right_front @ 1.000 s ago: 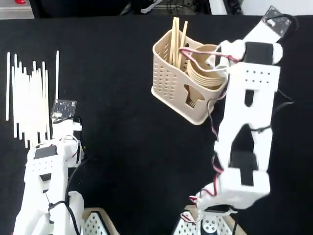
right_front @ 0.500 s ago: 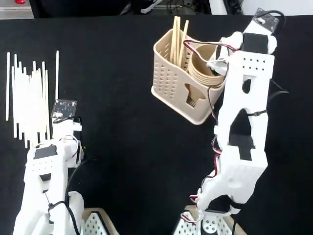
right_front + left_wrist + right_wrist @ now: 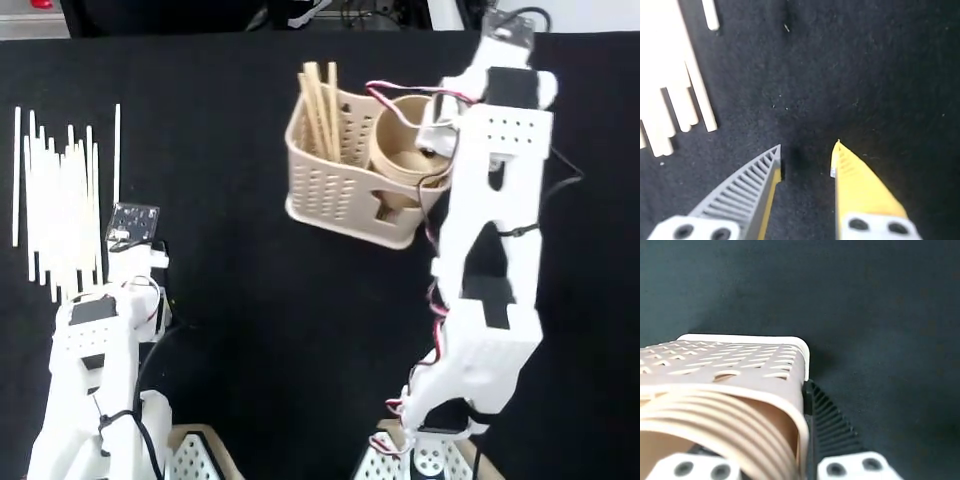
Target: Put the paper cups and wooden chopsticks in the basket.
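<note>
The basket (image 3: 340, 190) stood at the far middle of the black table (image 3: 230, 300), beside the right arm. A nested stack of paper cups (image 3: 405, 150) sat in its compartment on the right arm's side. A few wooden chopsticks (image 3: 320, 100) stood on end in the other compartment, leaning away from the cups. The right gripper (image 3: 437, 150) was at the cup end of the basket and pinched its end wall. In the right wrist view the black finger (image 3: 827, 425) lay flat against the outside of that wall, with the cup rims just inside it. The opposite finger was hidden beneath the cups. Whether the basket's base rested fully on the table could not be determined. A row of loose chopsticks (image 3: 60, 200) lay roughly parallel on the table at the far left, well apart from the basket. The left gripper (image 3: 807, 150) was low over bare cloth just beside the near ends of that row. Its grey and yellow fingers (image 3: 855, 180) were spread with nothing between them, touching no chopstick.
</note>
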You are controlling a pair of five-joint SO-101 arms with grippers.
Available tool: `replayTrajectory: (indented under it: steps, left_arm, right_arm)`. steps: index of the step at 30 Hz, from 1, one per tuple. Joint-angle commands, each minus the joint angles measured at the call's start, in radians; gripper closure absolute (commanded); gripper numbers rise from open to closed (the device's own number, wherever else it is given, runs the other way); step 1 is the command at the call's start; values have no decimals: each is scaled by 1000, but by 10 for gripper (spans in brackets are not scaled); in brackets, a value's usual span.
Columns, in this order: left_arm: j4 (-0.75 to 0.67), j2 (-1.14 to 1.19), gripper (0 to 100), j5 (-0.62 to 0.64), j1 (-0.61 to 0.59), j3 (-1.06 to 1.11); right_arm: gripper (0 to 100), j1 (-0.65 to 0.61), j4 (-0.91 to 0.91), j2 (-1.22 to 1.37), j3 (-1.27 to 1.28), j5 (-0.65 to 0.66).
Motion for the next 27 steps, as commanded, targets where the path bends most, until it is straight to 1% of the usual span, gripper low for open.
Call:
replayTrajectory:
  steps: [1, 4, 6, 9, 13, 17, 22, 25, 27]
  left_arm:
    - [104, -35, 830, 23, -91, -122]
    - [213, -54, 830, 23, -166, -206]
    - [250, -66, 830, 23, -177, -231]
    - [273, -87, 830, 21, -179, -239]
    - [269, -132, 829, 20, -202, -255]
    - [279, -127, 829, 21, -219, -351]
    - [367, -23, 829, 29, -219, -562]
    - [399, 115, 827, 29, -219, -705]
    - [404, 242, 801, 29, -217, -796]
  right_arm:
    - [987, -127, 34, -173, -13, -25]
    - [987, -196, 32, -225, 41, -52]
    - [987, -198, 32, -242, 59, -48]
    - [987, -204, 32, -246, 73, -51]
    - [987, -230, 34, -239, 113, -52]
    - [985, -233, 31, -217, 189, -26]
    - [985, -319, 32, -165, 225, 55]
    - [985, -384, 32, -143, 209, 58]
    - [984, -404, 32, -127, 193, 74]
